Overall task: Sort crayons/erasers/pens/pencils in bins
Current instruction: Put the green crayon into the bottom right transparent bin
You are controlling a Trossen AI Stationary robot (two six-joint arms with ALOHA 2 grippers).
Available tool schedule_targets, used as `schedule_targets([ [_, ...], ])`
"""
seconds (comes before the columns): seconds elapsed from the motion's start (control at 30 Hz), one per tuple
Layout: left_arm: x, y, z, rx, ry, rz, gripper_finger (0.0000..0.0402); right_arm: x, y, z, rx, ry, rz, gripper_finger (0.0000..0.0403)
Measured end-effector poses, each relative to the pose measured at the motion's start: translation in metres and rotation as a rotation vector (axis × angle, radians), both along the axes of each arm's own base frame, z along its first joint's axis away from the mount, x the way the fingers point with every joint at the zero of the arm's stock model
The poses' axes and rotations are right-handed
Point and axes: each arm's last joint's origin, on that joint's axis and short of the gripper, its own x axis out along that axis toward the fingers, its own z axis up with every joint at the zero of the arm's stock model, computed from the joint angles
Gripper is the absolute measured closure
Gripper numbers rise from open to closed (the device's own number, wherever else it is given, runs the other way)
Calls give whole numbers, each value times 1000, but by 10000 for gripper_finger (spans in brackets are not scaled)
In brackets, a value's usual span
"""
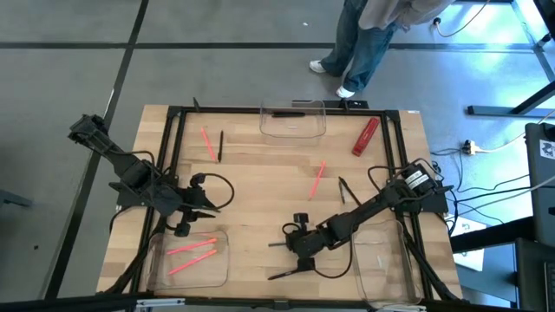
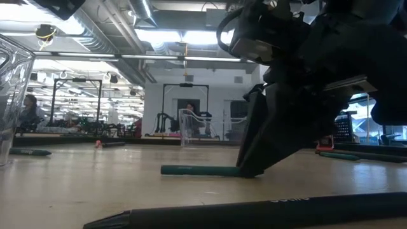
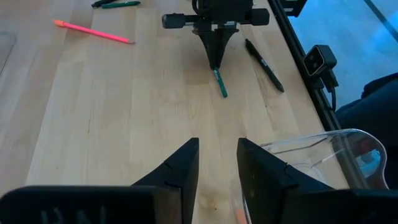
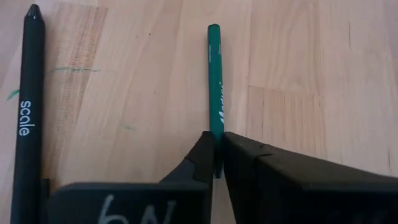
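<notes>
A short green pencil (image 4: 215,74) lies flat on the wooden table, with my right gripper (image 4: 217,138) shut on one end of it, near the table's front middle (image 1: 293,244). A black pen (image 4: 28,124) lies beside it, closer to the near edge. My left gripper (image 3: 217,168) hangs open above the table at the left, holding nothing, beside the near-left bin (image 1: 186,258), which has pink sticks lying in it. Loose pink sticks (image 1: 208,143) (image 1: 317,178) and dark sticks (image 1: 347,191) lie farther back on the table. My right gripper pinches the green pencil's end (image 4: 216,132) between its two fingertips. The fingers slant down from the table's right side, and the rest of the pencil points away ahead of them. The pencil lies flat on the table (image 2: 191,170).
A clear bin (image 1: 292,117) with a dark stick in it stands at the far edge, and another clear bin (image 1: 381,260) at the near right. A red block (image 1: 365,136) lies at the far right. A black frame (image 1: 173,130) borders the table. A person (image 1: 364,43) stands beyond the far edge.
</notes>
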Motion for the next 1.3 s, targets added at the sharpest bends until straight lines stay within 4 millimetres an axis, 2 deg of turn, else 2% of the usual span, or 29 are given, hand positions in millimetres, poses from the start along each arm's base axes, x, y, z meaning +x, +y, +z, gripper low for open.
schedule_targets([
  [0.53,0,0,0,0,0,0,300,0,0,1,93,-7,-123,387],
  [0.93,0,0,0,-1,-1,0,300,-2,-5,26,101,-73,-178,399],
  [1.3,0,0,0,-1,0,-1,300,2,-7,29,134,-92,-178,382],
])
